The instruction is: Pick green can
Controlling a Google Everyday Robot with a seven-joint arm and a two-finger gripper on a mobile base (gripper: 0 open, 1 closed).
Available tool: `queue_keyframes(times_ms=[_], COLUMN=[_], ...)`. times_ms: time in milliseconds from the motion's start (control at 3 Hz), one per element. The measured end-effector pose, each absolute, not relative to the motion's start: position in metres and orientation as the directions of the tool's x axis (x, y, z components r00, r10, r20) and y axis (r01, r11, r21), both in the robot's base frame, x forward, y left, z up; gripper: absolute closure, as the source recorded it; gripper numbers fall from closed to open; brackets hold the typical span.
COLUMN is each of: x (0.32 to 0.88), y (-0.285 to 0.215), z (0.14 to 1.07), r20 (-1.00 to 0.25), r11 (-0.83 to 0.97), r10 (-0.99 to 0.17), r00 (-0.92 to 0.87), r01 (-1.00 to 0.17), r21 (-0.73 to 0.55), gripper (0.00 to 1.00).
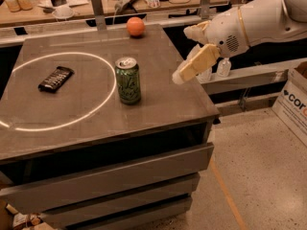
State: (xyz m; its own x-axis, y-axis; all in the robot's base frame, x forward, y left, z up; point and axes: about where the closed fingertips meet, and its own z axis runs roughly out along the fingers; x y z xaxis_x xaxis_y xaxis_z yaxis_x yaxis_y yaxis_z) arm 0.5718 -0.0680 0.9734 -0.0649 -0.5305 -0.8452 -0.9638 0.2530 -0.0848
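The green can [128,80] stands upright on the grey table [158,104], near the middle, just at the right rim of a white circle marked on the top. It has dark markings on its side and a silver top. My gripper [184,55] hangs above the table's right edge, to the right of the can and about a can's width away, with its cream fingers [194,66] pointing left toward the can. The fingers stand apart and hold nothing.
An orange ball [135,26] lies at the table's far edge. A dark flat packet [56,78] lies inside the circle at left. A cardboard box [293,99] sits on the floor at right. Small bottles [223,67] stand on a shelf behind the arm. Drawers [110,176] sit under the tabletop.
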Motion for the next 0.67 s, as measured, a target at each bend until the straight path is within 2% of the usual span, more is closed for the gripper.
queue_keyframes(times_ms=[667], x=[0.589], y=[-0.021], z=[0.933], r20=[-0.877], r11=[0.114], r10=[-0.481], r00=[0.004], r01=[-0.991], r21=[-0.067], gripper=[0.0])
